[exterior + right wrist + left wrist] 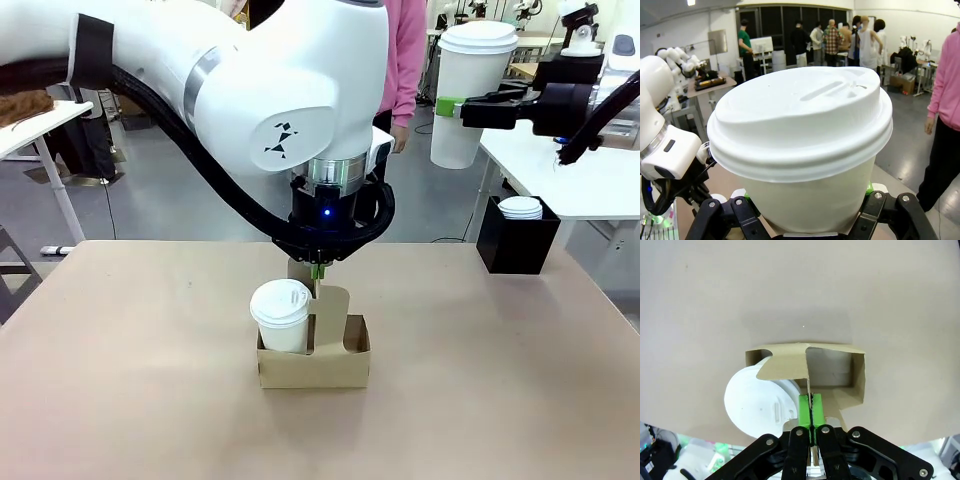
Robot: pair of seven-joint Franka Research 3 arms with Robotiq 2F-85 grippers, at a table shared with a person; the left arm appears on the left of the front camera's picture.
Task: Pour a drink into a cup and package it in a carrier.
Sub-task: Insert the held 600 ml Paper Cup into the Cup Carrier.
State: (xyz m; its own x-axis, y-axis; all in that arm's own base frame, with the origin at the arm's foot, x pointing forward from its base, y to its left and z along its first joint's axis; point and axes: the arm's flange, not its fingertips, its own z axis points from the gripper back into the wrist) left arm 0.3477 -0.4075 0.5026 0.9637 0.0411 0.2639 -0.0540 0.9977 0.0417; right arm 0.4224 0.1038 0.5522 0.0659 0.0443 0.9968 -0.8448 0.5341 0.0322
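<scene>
Brown cardboard carrier [330, 362] sits mid-worktop [150, 380], one lidded cup [281, 315] seated in its left hole and the right hole free. Your left tool [318, 272] is pinched tight on the upright handle [330, 310], likely to steady or lift it. Your right tool [462, 106] clamps a second cup [470, 60] high off to the right. Left of that cup and the free hole hang your left wrist and the handle; the black box [515, 245] of lids [520, 207] stands aside, far right.

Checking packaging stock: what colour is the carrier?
Plain brown cardboard; the carrier shows best in the front view.
</scene>
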